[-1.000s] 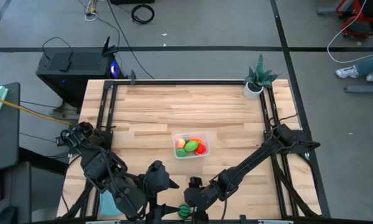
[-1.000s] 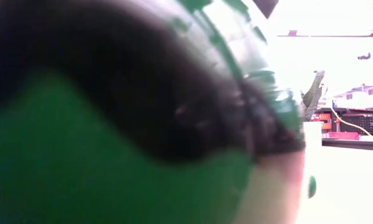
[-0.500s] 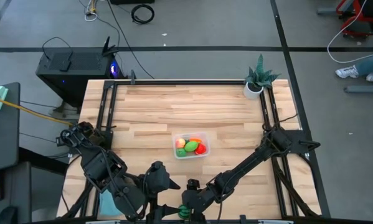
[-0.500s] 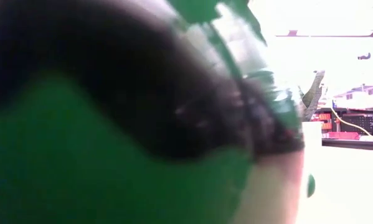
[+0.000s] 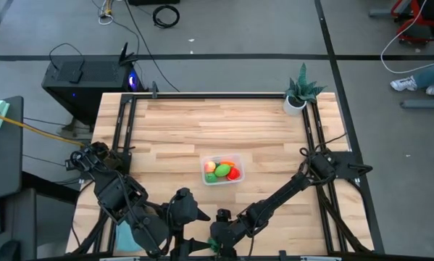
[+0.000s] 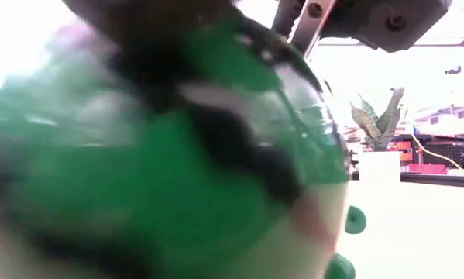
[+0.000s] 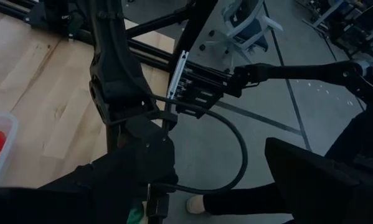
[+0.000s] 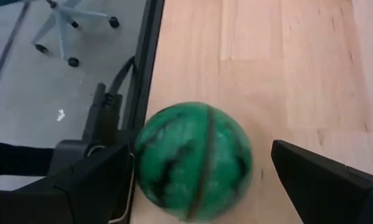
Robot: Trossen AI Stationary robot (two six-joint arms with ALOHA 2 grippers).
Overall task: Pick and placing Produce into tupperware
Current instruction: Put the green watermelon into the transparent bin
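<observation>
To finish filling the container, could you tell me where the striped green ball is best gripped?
Grip the striped green ball across its widest middle, coming from above. It is round and sits at the table's near edge, between the open fingers of the right gripper.

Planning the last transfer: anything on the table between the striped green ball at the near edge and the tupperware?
Nothing visible. The striped ball sits between the open fingers of the right gripper at the near table edge. Only bare wood lies between it and the tupperware, which already holds other produce. The left gripper waits beside that path.
</observation>
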